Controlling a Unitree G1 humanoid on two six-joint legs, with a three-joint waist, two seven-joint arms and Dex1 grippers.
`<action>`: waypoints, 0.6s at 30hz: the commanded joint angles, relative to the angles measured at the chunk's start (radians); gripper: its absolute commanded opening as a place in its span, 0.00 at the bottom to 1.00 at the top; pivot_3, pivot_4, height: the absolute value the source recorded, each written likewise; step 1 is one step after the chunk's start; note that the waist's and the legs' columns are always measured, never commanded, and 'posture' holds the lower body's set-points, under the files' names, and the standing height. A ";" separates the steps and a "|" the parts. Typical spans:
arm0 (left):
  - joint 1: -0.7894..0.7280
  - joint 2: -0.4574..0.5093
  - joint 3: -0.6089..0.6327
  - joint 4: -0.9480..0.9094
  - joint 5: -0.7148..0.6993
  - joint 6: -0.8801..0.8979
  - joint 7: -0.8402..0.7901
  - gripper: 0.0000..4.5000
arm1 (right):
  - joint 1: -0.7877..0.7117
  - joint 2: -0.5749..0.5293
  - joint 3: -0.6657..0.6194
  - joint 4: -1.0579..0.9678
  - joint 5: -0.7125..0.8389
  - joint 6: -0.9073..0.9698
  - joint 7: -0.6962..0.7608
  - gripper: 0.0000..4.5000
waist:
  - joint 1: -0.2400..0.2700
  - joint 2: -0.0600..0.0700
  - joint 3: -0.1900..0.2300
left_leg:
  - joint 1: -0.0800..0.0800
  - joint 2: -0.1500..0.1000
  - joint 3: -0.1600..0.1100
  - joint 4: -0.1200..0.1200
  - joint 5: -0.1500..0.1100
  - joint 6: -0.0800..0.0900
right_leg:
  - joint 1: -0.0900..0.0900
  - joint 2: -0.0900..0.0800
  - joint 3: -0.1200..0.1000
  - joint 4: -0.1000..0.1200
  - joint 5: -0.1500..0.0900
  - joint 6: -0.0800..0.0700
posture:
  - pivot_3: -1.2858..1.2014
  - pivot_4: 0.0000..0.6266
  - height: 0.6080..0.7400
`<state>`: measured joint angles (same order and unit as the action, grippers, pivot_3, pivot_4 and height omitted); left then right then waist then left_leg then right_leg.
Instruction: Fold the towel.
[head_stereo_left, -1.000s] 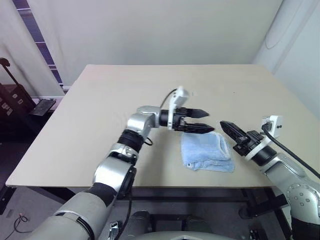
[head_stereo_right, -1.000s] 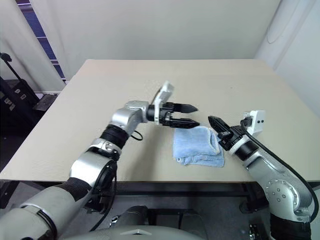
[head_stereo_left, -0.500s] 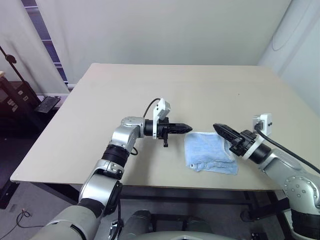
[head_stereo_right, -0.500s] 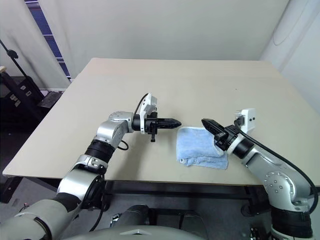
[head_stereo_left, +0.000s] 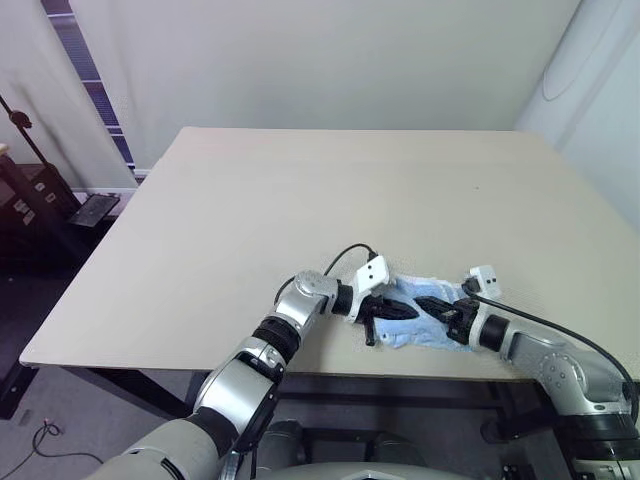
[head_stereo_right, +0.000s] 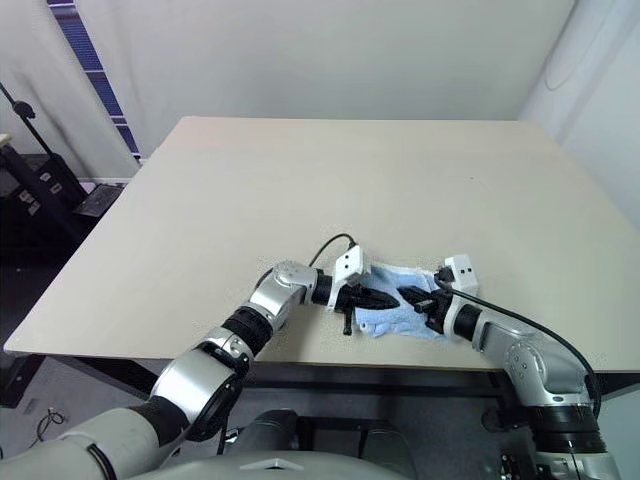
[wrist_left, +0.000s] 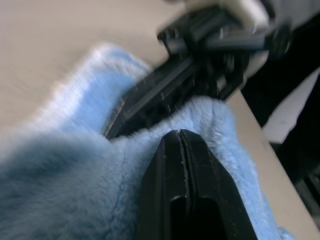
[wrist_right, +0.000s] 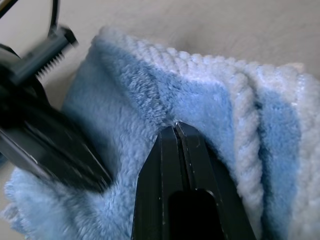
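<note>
Beige tabletop (head_stereo_left: 250, 200) lies bare and wide behind the work, which sits close to its near edge. Just there rests the small light-blue terry towel (head_stereo_left: 425, 318), bunched, whitish hem showing. The left gripper (head_stereo_left: 404, 312) and right gripper (head_stereo_left: 436, 309) meet nose to nose on it, each with black fingers pressed together against the pile, no fold visibly caught. Farther off stand a pale wall (head_stereo_left: 330, 60) and dark equipment (head_stereo_left: 40, 200) beside the table's left edge.

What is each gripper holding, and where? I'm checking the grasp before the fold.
Both grippers are shut and press on the towel on the table: left gripper, right gripper. Neither visibly pinches any cloth.
</note>
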<state>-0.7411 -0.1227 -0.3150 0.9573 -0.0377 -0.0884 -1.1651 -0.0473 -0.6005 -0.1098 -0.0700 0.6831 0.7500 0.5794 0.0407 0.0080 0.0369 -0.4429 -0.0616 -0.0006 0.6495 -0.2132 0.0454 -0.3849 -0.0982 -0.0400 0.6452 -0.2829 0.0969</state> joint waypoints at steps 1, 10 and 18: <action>-0.011 -0.017 0.001 0.032 0.017 -0.053 0.006 0.01 | 0.008 0.020 -0.009 0.035 -0.036 -0.007 -0.003 0.00 | 0.000 -0.001 -0.001 | 0.000 0.000 0.000 0.000 0.000 -0.001 | 0.001 0.000 0.000 0.000 0.000 0.000 | 0.52 0.00 0.86; -0.044 0.046 0.086 -0.048 -0.067 -0.028 -0.101 0.00 | 0.021 0.026 -0.130 -0.076 0.078 0.018 0.044 0.13 | 0.000 -0.001 -0.001 | 0.000 0.000 0.000 0.001 -0.001 -0.001 | 0.000 0.000 -0.001 0.000 0.000 0.000 | 0.52 0.00 0.86; 0.011 0.206 0.124 -0.351 -0.179 0.149 -0.240 0.61 | 0.042 -0.120 -0.304 -0.100 0.305 0.249 0.150 0.77 | -0.001 -0.001 0.000 | -0.002 0.000 0.000 0.000 0.000 0.001 | -0.002 0.000 0.000 0.000 0.000 0.000 | 0.52 0.00 0.86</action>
<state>-0.7375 0.0761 -0.2030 0.6731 -0.1862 0.0315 -1.3868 0.0097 -0.6953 -0.3655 -0.1692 0.9375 0.9664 0.7042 0.0398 0.0074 0.0365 -0.4450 -0.0611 -0.0008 0.6500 -0.2130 0.0458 -0.3865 -0.0982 -0.0403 0.6448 -0.2831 0.0966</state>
